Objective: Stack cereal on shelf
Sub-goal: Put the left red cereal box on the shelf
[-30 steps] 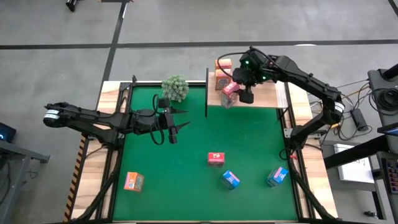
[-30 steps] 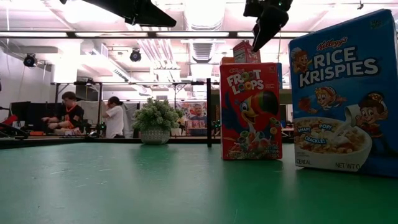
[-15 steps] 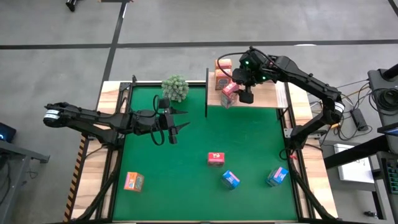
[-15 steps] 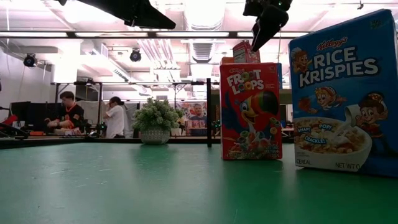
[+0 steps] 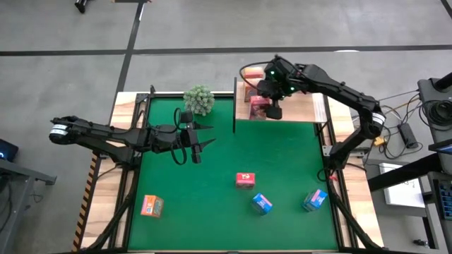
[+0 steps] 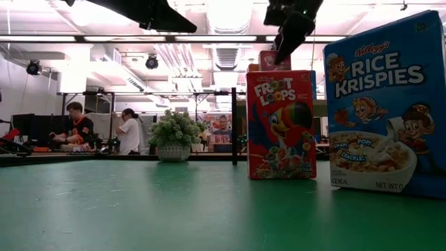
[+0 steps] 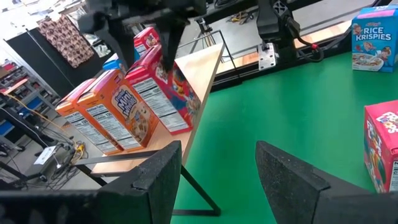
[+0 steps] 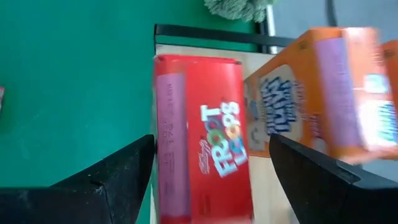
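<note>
My right gripper (image 5: 272, 108) hovers over the wooden shelf (image 5: 304, 107) at the table's far right. Its open fingers stand on either side of a red cereal box (image 8: 202, 134). That box stands on the shelf board right beside two orange boxes (image 5: 248, 86), as the left wrist view (image 7: 163, 87) also shows. My left gripper (image 5: 205, 136) is open and empty above the green mat, left of centre. My right gripper comes at the red box from above, pointing down. One finger (image 8: 127, 177) lies against the box's narrow pink side (image 8: 166, 143). The other finger (image 8: 314, 174) stands a little off the opposite side, with the shelf board showing between. The box's bottom rests on the shelf.
On the mat lie a red box (image 5: 245, 180), two blue boxes (image 5: 262, 204) (image 5: 315, 200) and an orange box (image 5: 151, 205) near the front. A green plant (image 5: 199, 99) stands at the far edge, left of the shelf's black post (image 5: 234, 106).
My right gripper has gone toward the table's left along the shelf, with the red box between its fingers. The box, tilted before, now stands more upright and closer to the orange boxes.
</note>
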